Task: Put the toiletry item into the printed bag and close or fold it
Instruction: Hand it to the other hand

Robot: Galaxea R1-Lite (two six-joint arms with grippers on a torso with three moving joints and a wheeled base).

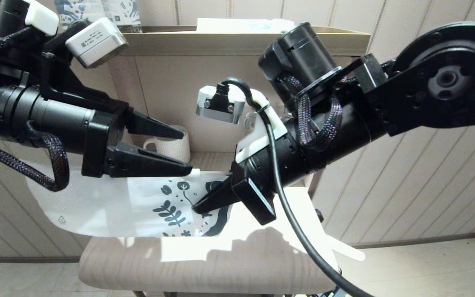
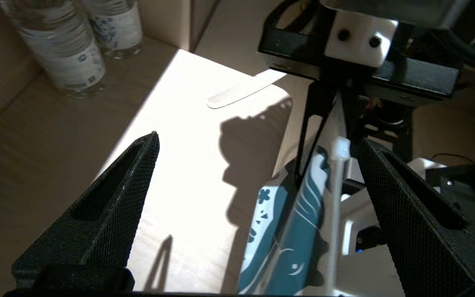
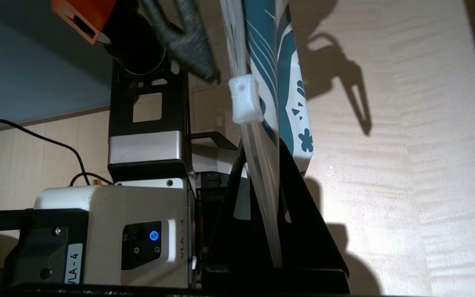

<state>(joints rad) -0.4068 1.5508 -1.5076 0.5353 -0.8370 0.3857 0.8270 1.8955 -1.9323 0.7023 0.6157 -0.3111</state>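
On the left, the robot's black left claw [image 1: 186,150] reached in over the pale wooden table [image 1: 204,268]. Its two pointed fingers stood wide apart and had nothing in them. The lower finger tip sat just above the top edge of the flat white plastic bag with dark blue leaves and flowers printed at one end [image 1: 138,206]. A small triangle mark showed near the bag's plain left end. That end stuck out past the table's left edge.

Behind the left claw, a white cup with a handle [image 1: 171,146] stood in an open shelf. Two clear water bottles with blue-printed labels [image 2: 83,45] stood at the back corner of the table.

In the middle, the black right claw [image 1: 198,208] was pinched tight on the printed end of the bag and held it up off the table. A small white slider [image 3: 245,99] sat on the strip along the bag's edge.

Further right, the slim flat white stick with a rounded tip [image 1: 346,249] lay on the table's right edge, well apart from the bag. No claw touched it.
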